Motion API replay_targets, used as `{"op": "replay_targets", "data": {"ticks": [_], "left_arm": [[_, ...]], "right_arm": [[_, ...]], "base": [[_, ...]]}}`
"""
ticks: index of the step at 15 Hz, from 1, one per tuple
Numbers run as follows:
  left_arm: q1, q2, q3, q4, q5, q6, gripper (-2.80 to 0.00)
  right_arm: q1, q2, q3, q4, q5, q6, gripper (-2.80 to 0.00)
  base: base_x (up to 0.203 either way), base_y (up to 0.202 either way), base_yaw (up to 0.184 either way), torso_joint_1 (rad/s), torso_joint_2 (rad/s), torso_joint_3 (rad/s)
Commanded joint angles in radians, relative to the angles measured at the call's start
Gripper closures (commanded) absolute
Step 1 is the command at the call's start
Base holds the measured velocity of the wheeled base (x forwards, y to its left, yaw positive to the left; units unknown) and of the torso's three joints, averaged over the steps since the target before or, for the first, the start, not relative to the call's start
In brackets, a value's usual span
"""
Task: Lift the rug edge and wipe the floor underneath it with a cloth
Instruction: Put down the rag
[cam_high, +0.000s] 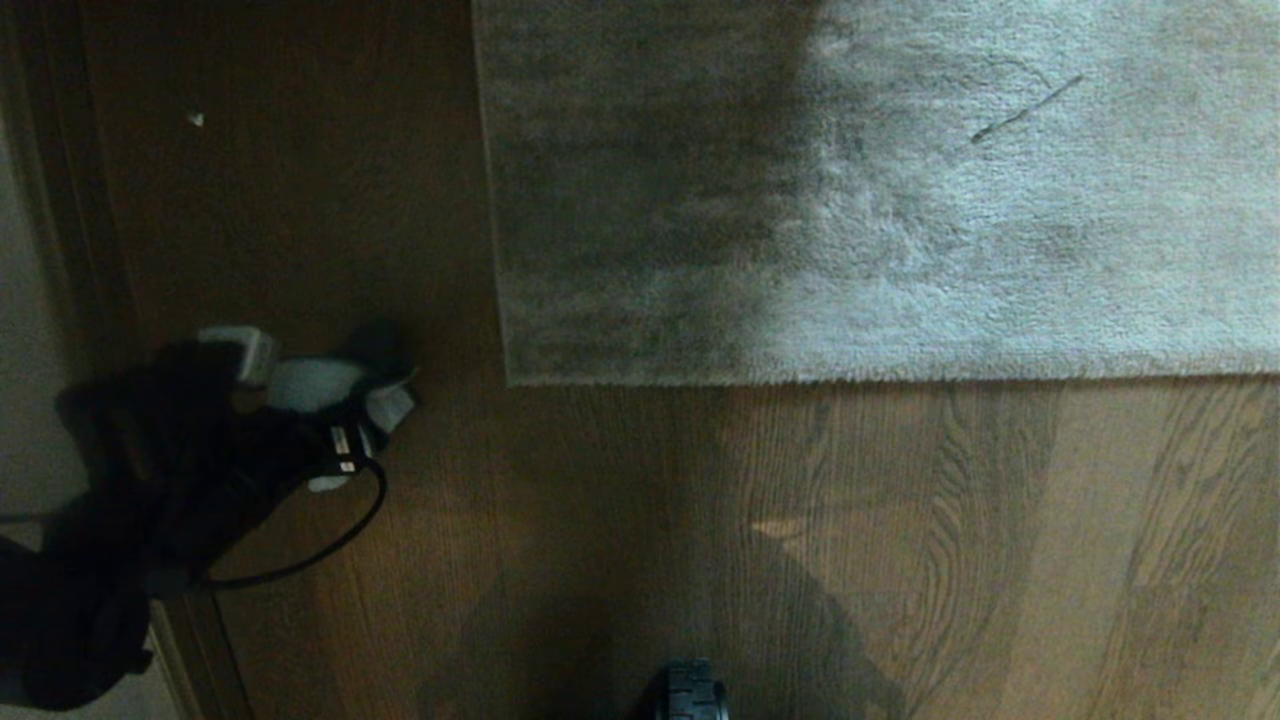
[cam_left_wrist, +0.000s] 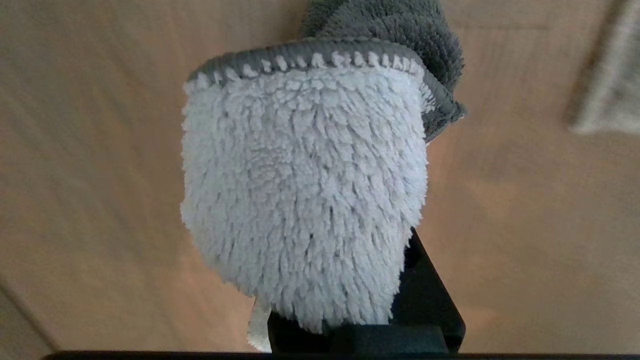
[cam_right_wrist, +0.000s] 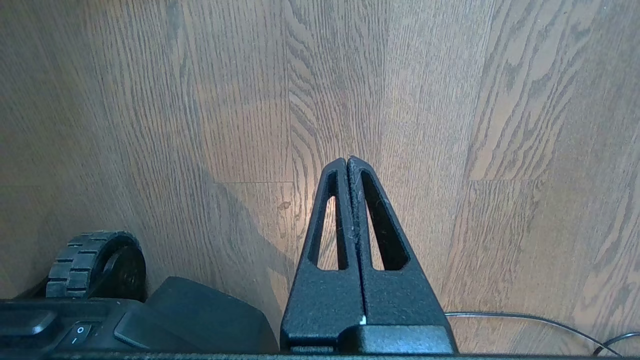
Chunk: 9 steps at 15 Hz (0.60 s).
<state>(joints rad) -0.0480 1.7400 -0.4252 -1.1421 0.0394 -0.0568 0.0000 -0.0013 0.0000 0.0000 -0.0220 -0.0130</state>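
Left gripper (cam_high: 335, 395) clamps cloth (cam_left_wrist: 305, 195) above floor (cam_high: 600, 540) — rug edge (cam_high: 800, 378) flat.

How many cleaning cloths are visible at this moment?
1: a small fluffy pale grey-white cloth with a dark grey back, clamped in the left hand over the floor; others may be hidden.

The right gripper (cam_right_wrist: 348, 161) hangs over the floor (cam_right_wrist: 200, 100), fingers (cam_right_wrist: 327, 235) pressed together, a wheel (cam_right_wrist: 95, 262) nearby.
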Motion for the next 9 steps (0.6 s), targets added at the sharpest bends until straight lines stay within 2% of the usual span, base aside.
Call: {"op": "replay_targets", "data": {"ticks": [1, 5, 9], "left_arm": [[0.034, 0.0, -0.029, -0.007, 0.001, 0.025, 0.0], [0.096, 0.0, -0.061, -0.007, -0.001, 0.067, 0.0], [0.131, 0.003, -0.075, -0.007, -0.001, 0.069, 0.0]], "right_arm": [[0.0, 0.001, 0.0, 0.0, -0.001, -0.001, 0.0], [0.0, 0.001, 0.0, 0.0, 0.0, -0.001, 0.0], [0.0, 0.001, 0.0, 0.0, -0.001, -0.001, 0.0]], "base": [[0.0, 0.0, 0.0, 0.0, 0.0, 0.0], [0.0, 0.0, 0.0, 0.0, 0.0, 0.0], [0.0, 0.0, 0.0, 0.0, 0.0, 0.0]]}}
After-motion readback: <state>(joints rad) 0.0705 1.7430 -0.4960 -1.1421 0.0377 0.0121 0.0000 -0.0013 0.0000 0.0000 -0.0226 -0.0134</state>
